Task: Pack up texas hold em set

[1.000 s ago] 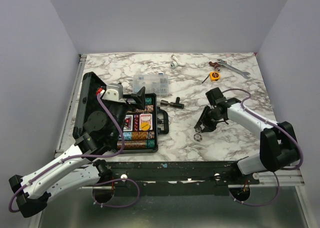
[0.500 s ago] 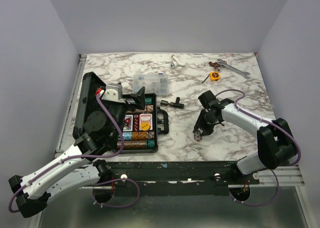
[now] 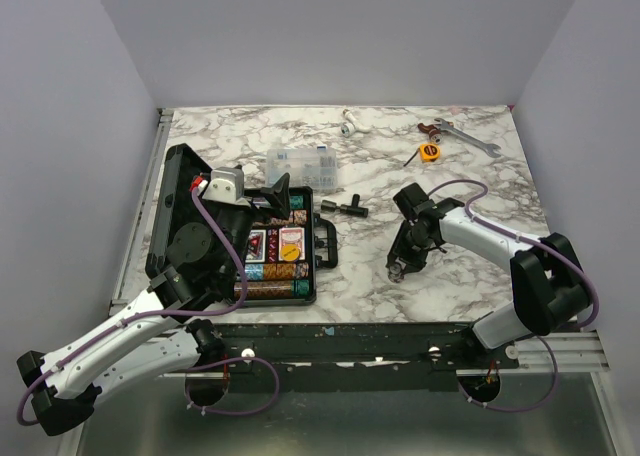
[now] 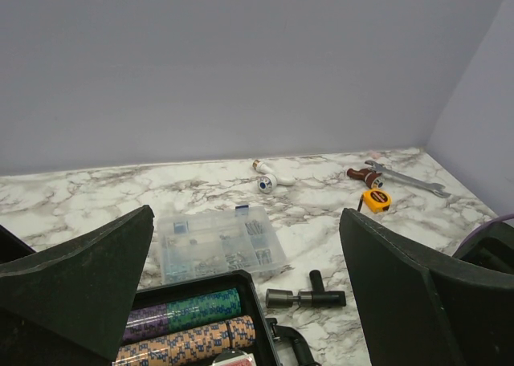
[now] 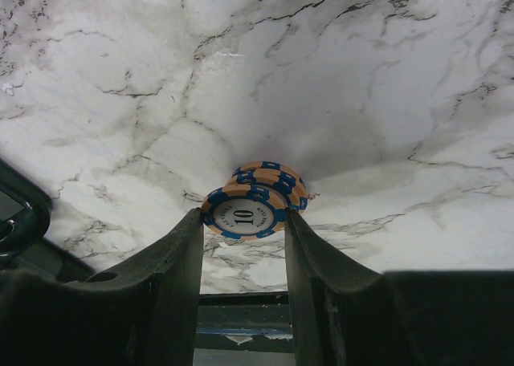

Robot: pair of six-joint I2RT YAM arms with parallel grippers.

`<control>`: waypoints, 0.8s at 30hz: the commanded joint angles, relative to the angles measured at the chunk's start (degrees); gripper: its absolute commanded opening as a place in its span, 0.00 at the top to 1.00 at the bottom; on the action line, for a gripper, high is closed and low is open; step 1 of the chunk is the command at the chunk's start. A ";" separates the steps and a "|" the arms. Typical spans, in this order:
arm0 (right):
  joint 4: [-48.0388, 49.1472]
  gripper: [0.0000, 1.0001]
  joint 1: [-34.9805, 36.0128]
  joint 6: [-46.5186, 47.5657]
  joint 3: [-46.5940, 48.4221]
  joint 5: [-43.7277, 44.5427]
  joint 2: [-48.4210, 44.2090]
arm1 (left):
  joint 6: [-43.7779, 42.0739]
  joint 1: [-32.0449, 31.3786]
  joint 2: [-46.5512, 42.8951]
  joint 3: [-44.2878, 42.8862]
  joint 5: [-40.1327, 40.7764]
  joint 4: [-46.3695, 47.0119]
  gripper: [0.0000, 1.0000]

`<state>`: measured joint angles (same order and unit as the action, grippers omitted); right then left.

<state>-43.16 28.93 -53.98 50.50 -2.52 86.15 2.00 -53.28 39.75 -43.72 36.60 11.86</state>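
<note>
The black case [image 3: 185,226] lies open at the table's left, lid raised on its left side. Rows of chips [image 3: 275,273] fill its tray; the left wrist view shows a purple and green row [image 4: 181,314] above an orange one. My left gripper [image 3: 281,194] hovers open and empty over the case's far edge, also seen in its wrist view [image 4: 247,213]. My right gripper [image 3: 396,267] is right of the case, low at the marble. It is shut on a single orange and blue chip [image 5: 255,201], marked 10, between its fingertips [image 5: 243,221].
A clear compartment box [image 3: 300,164] sits just beyond the case, with a black T-shaped tool [image 3: 345,208] to its right. A yellow tape measure [image 3: 429,152], a wrench [image 3: 465,136] and a small white fitting [image 3: 348,126] lie at the back. The case's handle [image 3: 323,241] sticks out on its right.
My right arm has moved a little, lowering its gripper slightly towards the marble. The left arm and the case have not moved.
</note>
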 commanded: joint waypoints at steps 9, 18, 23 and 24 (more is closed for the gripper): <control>-0.44 0.59 0.92 -0.62 -0.30 1.39 0.84 | 0.32 -0.25 -0.55 -1.93 -1.02 0.01 0.02; -0.86 0.58 1.37 -0.91 -0.31 1.85 1.14 | 0.42 -0.25 -0.50 -1.98 -1.11 -0.08 0.02; -1.58 0.57 1.39 -1.06 -0.14 2.21 0.73 | 0.50 -0.23 -0.59 -1.98 -1.19 -0.15 0.02; -1.46 0.57 1.38 -1.00 -0.23 2.19 0.61 | 0.62 -0.25 -0.55 -2.02 -1.18 -0.17 0.02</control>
<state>-43.20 29.82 -54.04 50.50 -2.17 86.70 2.02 -53.28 39.75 -43.94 36.58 11.81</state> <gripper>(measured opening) 0.427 0.984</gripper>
